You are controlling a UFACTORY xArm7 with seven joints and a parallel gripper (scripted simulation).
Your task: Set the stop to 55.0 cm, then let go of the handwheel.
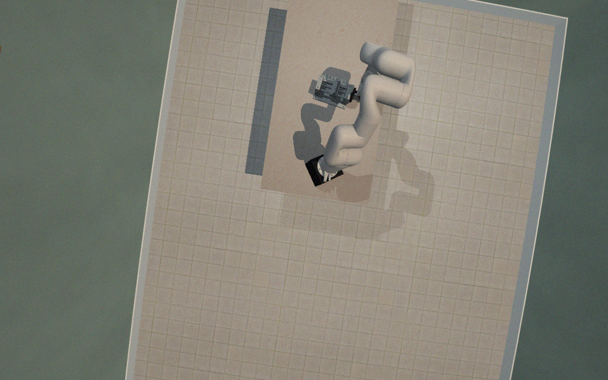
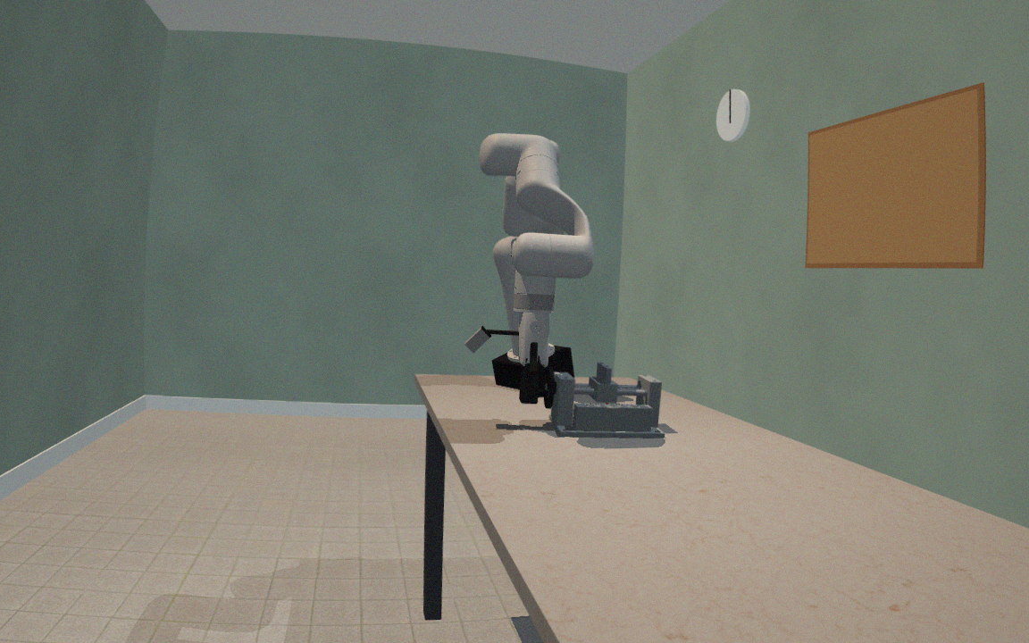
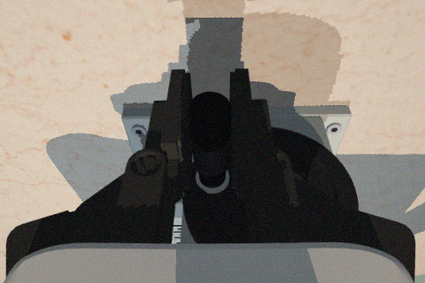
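The stop [image 2: 603,389] [image 1: 332,92] is a grey block on horizontal rods between the two end uprights of a grey fixture [image 2: 613,418]. The black handwheel [image 3: 329,177] [image 2: 550,390] [image 1: 353,95] is on the fixture's end nearest the arm. Its black knob [image 3: 210,119] stands between my fingers in the wrist view. My gripper [image 3: 211,95] [image 2: 530,393] points down and is shut on that knob. A small piece of a white scale [image 3: 176,233] shows beside the wheel; its numbers cannot be read. The fingers and wrist housing hide much of the wheel and fixture.
The fixture's base plate [image 3: 133,119] [image 2: 610,434] lies on the stone-patterned table [image 2: 702,512] [image 1: 325,28]. The arm's black base [image 1: 315,177] [image 2: 508,372] stands near the table's end. The table's long edge runs close beside the gripper.
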